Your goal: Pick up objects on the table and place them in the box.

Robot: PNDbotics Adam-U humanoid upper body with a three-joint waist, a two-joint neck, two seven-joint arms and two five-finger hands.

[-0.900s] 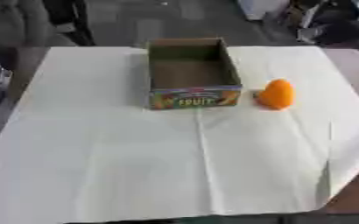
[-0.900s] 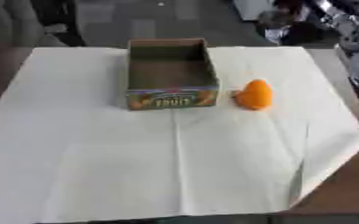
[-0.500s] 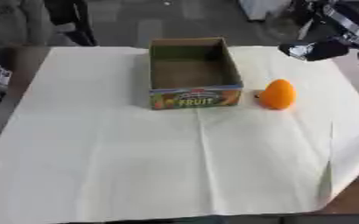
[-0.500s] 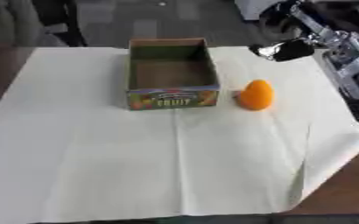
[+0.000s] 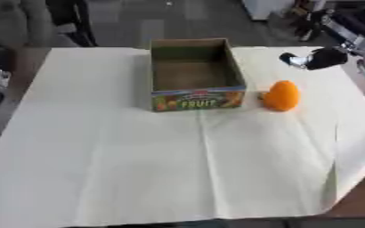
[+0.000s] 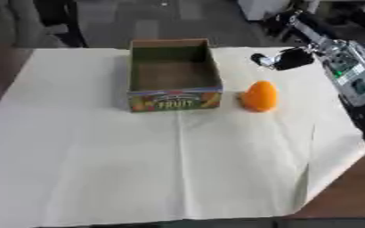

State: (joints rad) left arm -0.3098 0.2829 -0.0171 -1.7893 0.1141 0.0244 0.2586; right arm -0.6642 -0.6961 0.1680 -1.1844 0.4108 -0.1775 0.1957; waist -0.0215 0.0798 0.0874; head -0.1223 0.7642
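Left eye view is showing the pale cloth [image 5: 178, 178] lying nearest, then the orange fruit [image 5: 281, 95] sitting just right of the cardboard box [image 5: 194, 73], untouched. Beyond it, the right hand [image 6: 283, 59] is coming in from the upper right, so a reach for the fruit is likely beginning; whether its fingers are open, I cannot tell. Left hand is partly showing at the left edge.

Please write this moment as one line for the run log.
right hand: above table, behind orange object, not touching | fingers: unclear | box: empty | left hand: partly in view
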